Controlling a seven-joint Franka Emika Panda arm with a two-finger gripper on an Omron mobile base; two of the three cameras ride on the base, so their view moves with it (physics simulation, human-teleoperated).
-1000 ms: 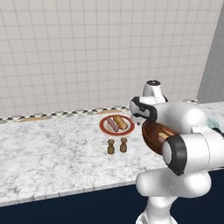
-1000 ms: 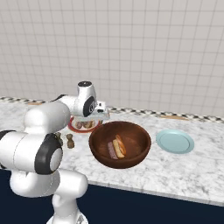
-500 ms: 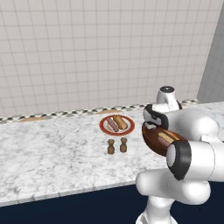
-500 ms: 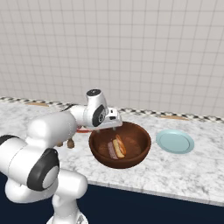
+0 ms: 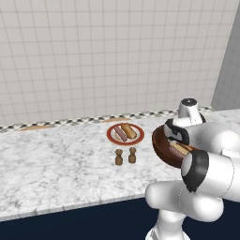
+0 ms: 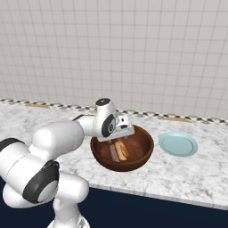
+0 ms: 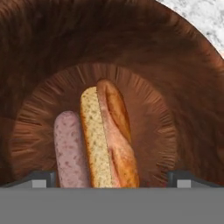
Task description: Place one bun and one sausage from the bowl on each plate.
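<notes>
Bowl [image 6: 122, 151] on worktop [image 6: 187, 171], bun [image 7: 111, 135] and sausage [image 7: 69, 148] side by side inside | gripper [image 7: 111, 177] above them, spread wide, empty | teal-rimmed plate [image 6: 178, 144] bare beside bowl

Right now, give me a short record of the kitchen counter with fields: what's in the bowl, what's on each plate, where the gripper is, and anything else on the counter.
bowl: holds one bun and one sausage, side by side
red-rimmed plate: already carries a bun and a sausage
teal plate: nothing on it yet
gripper: open, above the bowl, fingers spread either side of the bun and sausage, holding nothing
other items: two small brown shakers in front of the red-rimmed plate
counter: grey-white marble
</notes>
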